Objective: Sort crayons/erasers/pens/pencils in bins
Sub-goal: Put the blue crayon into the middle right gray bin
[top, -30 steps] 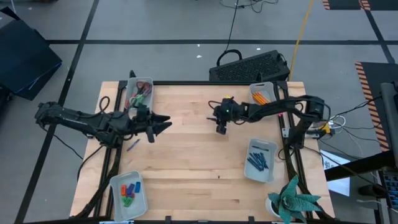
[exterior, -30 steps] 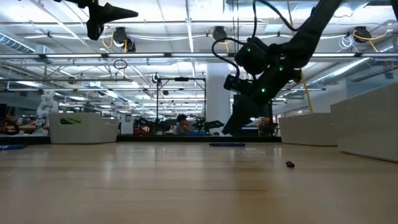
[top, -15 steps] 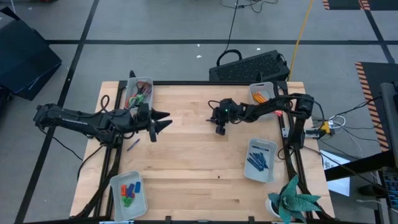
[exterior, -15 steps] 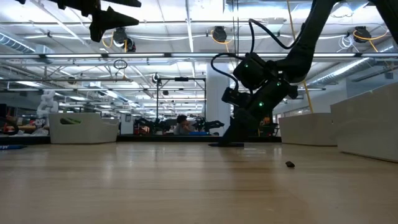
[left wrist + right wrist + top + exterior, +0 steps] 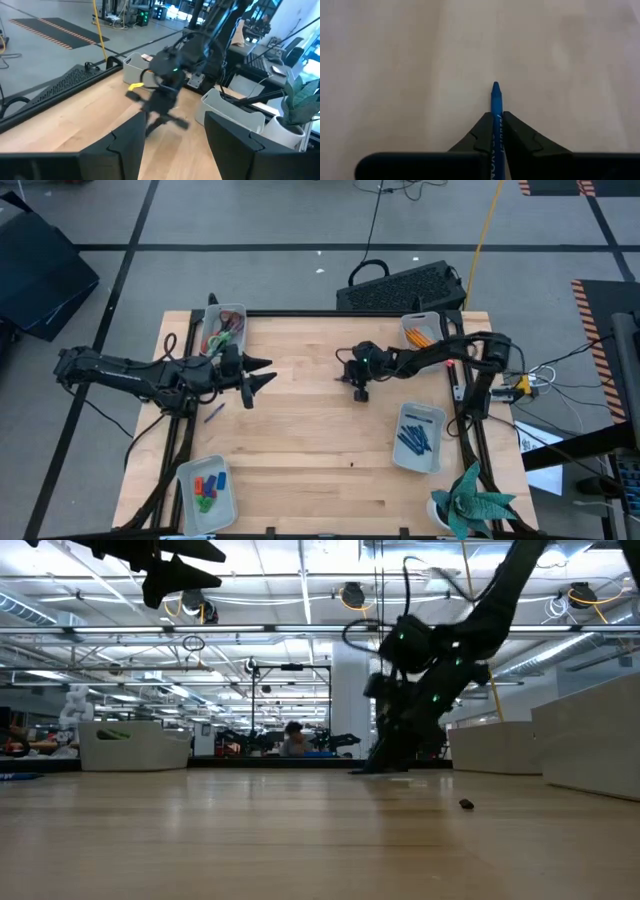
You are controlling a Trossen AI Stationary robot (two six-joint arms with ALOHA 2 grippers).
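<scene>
Shifted right pincer [image 5: 495,131] pinching slim blue crayon [image 5: 495,107], pale woodgrain table [image 5: 395,75]

Open tabletop [image 5: 300,430] between four corner bins [image 5: 418,436], only the right end effector [image 5: 359,392] and a stray pen [image 5: 214,413] on it.

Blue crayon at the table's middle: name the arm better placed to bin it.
Right. The right claw is shut on the blue crayon at the table. The left claw is open, raised and apart from it.
</scene>
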